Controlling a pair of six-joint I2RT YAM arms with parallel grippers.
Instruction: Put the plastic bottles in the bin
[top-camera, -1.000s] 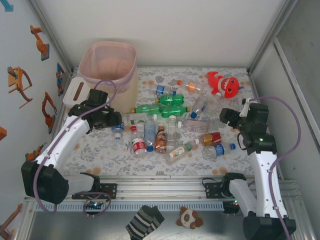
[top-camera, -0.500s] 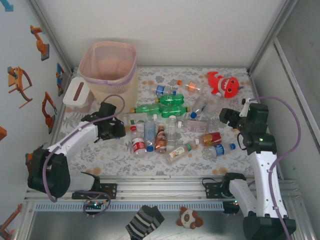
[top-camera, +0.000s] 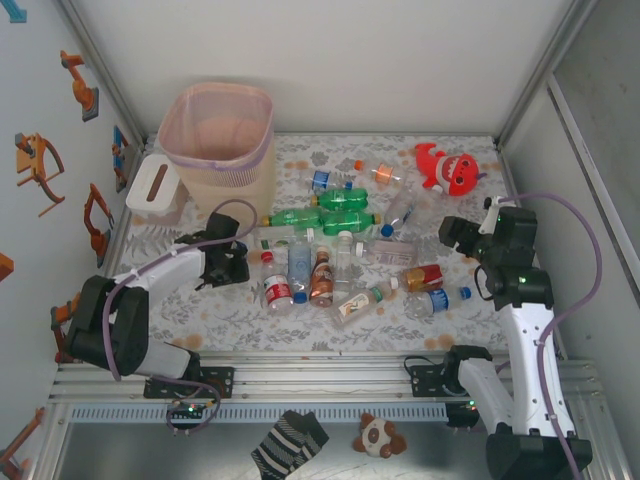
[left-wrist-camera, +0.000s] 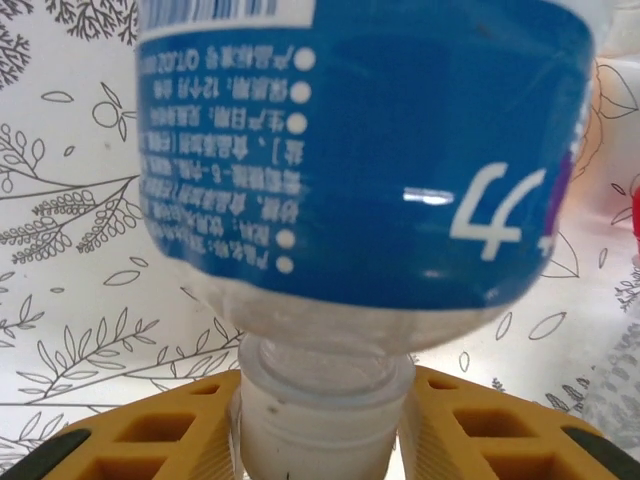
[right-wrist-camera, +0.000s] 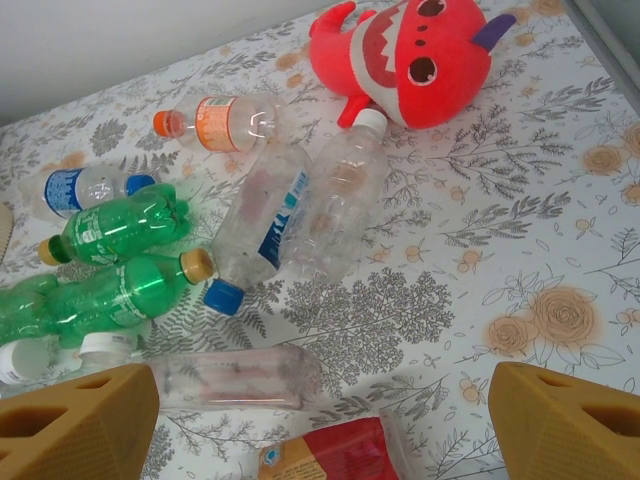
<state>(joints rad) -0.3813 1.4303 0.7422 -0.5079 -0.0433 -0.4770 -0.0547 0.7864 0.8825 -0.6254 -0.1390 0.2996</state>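
— What changed on your left side vs. a sec before?
— My L gripper (top-camera: 237, 266) had come down from beside the bin (top-camera: 240, 175) to the patterned cloth (top-camera: 200, 310), left of centre in the top view, at the left edge of the plastic bottles (top-camera: 345, 222). Its jaws stood narrower than before. In the wrist cam my yellow fingers (left-wrist-camera: 150, 440) sat close on both sides of the cap of a blue-label bottle (left-wrist-camera: 380, 170), its neck pointing at the bottom of the frame. I couldn't tell if they were actually clamping it.
— And the right?
— No change. My R gripper (top-camera: 455, 235) hung right of centre, jaws wide apart, nothing btwn them. Its cam looked over green and clear bottles, w/ the red plush toy (right-wrist-camera: 410, 55) at the top of that frame.
— Bin? The rest of the bottles?
— The bin stood upper left, same spot. The pile lay mid-frame, approx. as before, close beside the bin.
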